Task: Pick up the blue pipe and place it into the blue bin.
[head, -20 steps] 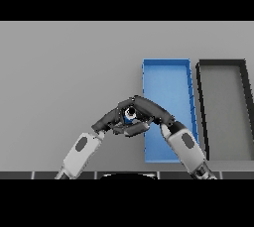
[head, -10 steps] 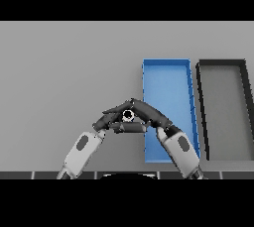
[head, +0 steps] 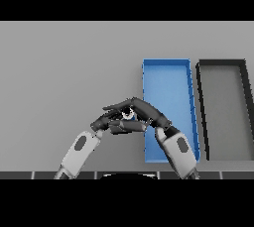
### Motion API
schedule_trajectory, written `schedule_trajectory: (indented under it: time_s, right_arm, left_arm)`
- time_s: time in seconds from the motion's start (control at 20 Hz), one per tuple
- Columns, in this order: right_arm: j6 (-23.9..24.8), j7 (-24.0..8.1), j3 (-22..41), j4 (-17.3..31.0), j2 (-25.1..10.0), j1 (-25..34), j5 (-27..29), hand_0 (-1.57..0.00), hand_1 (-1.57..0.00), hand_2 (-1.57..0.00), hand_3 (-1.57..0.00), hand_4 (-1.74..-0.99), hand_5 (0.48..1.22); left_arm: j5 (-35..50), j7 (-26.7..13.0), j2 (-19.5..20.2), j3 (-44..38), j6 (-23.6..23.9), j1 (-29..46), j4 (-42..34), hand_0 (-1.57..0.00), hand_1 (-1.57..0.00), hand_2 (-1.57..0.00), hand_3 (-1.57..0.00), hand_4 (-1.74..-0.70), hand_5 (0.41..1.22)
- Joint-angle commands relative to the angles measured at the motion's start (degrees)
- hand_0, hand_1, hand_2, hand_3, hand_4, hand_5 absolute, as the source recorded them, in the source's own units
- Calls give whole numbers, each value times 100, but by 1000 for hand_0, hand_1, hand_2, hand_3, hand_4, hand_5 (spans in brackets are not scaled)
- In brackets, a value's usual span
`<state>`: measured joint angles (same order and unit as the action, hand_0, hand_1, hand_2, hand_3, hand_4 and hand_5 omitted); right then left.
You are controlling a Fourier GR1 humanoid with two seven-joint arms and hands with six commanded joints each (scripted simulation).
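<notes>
Fingers (head: 144, 109) of your right hand (head: 149, 113) curl over the blue pipe (head: 128, 115), left hand (head: 111, 122) curled beneath for support; blue bin (head: 166, 63) waits just right of them.

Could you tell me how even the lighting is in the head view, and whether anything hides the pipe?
Head view: flat, even light on the grey table, no glare; both dark hands cover the blue pipe; the blue rectangular bin shows plainly.
</notes>
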<state>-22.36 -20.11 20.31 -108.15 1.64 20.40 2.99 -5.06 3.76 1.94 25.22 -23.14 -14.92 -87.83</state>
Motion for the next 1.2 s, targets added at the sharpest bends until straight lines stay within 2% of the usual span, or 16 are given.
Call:
schedule_trajectory:
  time_s: [0.0, 0.1, 0.2, 0.3, 0.4, 0.6, 0.65, 0.75, 0.85, 0.95, 1.05, 1.15]
  right_arm:
    - [-19, -8, -24, -6, 13, -20, -20, -1567, -1567, -1567, -1565, -1498, 1215]
    - [-98, 118, -37, -124, 46, -90, 19, -1568, -1568, -1568, -1567, -1499, 1217]
    - [-104, 269, -55, -36, 116, -68, -179, -1569, -1569, -1569, -1568, -1499, 1218]
    - [-88, 218, -65, -78, 203, -31, -281, -1570, -1570, -1570, -1569, -1499, 1219]
    - [-169, 280, -95, -18, 259, -70, -295, -1570, -1570, -1570, -1570, -1499, 1220]
    - [-191, 402, -336, -96, 386, -81, -132, -1571, -1571, -1571, -1571, -1497, 1221]
    - [-204, 296, -441, -144, 432, 47, 36, -1571, -1571, -1571, -1571, -1496, 1221]
    - [-226, -133, -663, -321, 454, 277, 487, -1571, -1571, -1571, -1571, -1495, 1221]
    - [29, -727, -994, -418, 537, 662, 1001, -1571, -1571, -1571, -1571, -1494, 1221]
    - [245, -1100, -1359, -471, 449, 1189, 1412, -1571, -1571, -1571, -1571, -1495, 1221]
    - [450, -1352, -1826, -388, 279, 1766, 1863, -1571, -1571, -1571, -1571, -1496, 1221]
    - [825, -1343, -2292, -223, 96, 2345, 1916, -1571, -1571, -1571, -1571, -1497, 1221]
  left_arm:
    - [24, -67, 34, -5, -56, 51, -15, -384, -358, -350, -275, -1134, 1063]
    - [25, -352, 2, -12, -39, 15, 46, -246, -229, -223, -175, -1059, 912]
    - [34, -574, 3, -56, -5, -24, 51, -157, -146, -143, -112, -1011, 785]
    - [36, -466, 31, -81, 10, 36, 82, -100, -93, -91, -71, -977, 682]
    - [120, -783, -65, -128, 64, 25, 101, -64, -59, -58, -45, -974, 607]
    - [99, -920, -94, -132, 103, 58, 173, -25, -24, -23, -18, -970, 531]
    - [65, -940, -95, -157, 131, -5, 221, -20, -19, -18, -14, -971, 519]
    - [85, -1024, -46, -168, 105, -5, 181, -13, -12, -11, -9, -968, 501]
    - [53, -1048, -125, -127, 150, 34, 218, -8, -7, -7, -5, -973, 489]
    - [29, -1044, -109, -97, 149, 73, 169, -5, -4, -4, -3, -965, 479]
    - [-12, -956, -64, -78, 138, 117, 165, -3, -2, -2, -2, -956, 475]
    - [62, -934, -13, -106, 99, 121, 23, -1, -1, -1, -1, -951, 473]
